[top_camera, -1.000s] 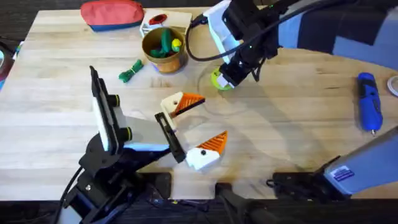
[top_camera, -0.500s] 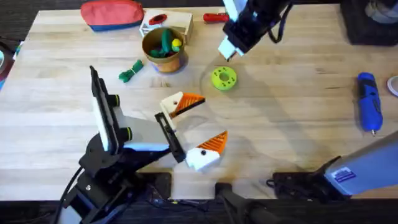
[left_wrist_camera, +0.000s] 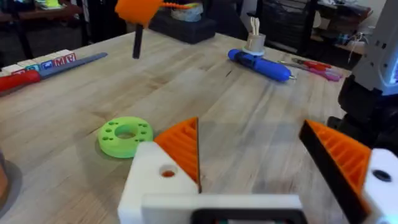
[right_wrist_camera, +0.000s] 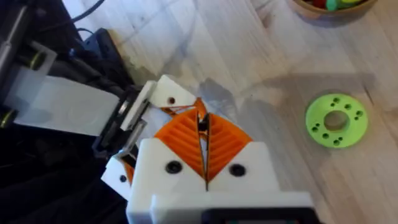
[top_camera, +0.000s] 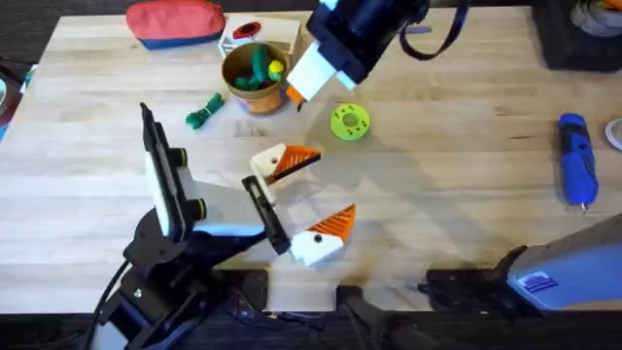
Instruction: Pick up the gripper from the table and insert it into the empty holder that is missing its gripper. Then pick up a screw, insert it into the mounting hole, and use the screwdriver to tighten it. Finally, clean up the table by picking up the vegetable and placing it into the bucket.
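While the right end effector [right_wrist_camera: 204, 146] hangs clenched on a small dark item above the counter's [top_camera: 466, 194] far edge, the left end effector [top_camera: 306, 199] rests released near the middle.

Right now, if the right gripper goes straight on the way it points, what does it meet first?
Probably one finger of the open left gripper, which lies just beyond the right gripper, shut on the screw; depth is unclear.
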Robot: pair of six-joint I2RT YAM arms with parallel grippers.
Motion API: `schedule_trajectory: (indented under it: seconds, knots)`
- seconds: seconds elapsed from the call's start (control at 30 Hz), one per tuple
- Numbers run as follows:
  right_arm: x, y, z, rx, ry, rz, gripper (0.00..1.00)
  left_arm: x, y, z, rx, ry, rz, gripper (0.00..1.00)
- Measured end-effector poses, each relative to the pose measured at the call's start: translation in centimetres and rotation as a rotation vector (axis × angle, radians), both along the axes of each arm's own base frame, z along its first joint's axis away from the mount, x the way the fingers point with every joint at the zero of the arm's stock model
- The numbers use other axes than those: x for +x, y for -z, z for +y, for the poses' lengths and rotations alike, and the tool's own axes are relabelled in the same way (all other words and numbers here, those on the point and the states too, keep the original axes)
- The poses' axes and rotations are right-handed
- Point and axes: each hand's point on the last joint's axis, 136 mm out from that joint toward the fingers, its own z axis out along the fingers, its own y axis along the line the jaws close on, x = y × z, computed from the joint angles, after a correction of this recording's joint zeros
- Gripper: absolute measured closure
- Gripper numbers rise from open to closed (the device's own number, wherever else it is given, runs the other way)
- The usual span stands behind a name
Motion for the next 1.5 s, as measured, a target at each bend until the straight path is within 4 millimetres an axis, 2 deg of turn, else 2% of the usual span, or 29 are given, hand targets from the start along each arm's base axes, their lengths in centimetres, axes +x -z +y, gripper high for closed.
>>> schedule_trajectory:
  seconds: [0.17,0.33,0.6,1.03,1.5]
  knots:
    - [-2.0,-0.2,1.6,0.024,-0.064,0.026,0.998,0.0,0.0,0.0,0.0,0.0,0.0,0.015]
    - [-3.7,0.6,2.8,0.011,-0.118,0.06,0.998,0.0,0.0,0.0,0.0,0.0,0.0,0.015]
    - [-4.7,1.1,3.5,-0.002,-0.147,0.077,0.998,0.0,0.0,0.0,0.0,0.0,0.0,0.014]
    - [-4.2,3.8,4.2,-0.057,-0.148,0.134,0.998,0.0,0.0,0.0,0.0,0.0,0.0,0.014]
    - [-4.1,3.8,4.3,-0.05,-0.149,0.128,0.998,0.0,0.0,0.0,0.0,0.0,0.0,0.014]
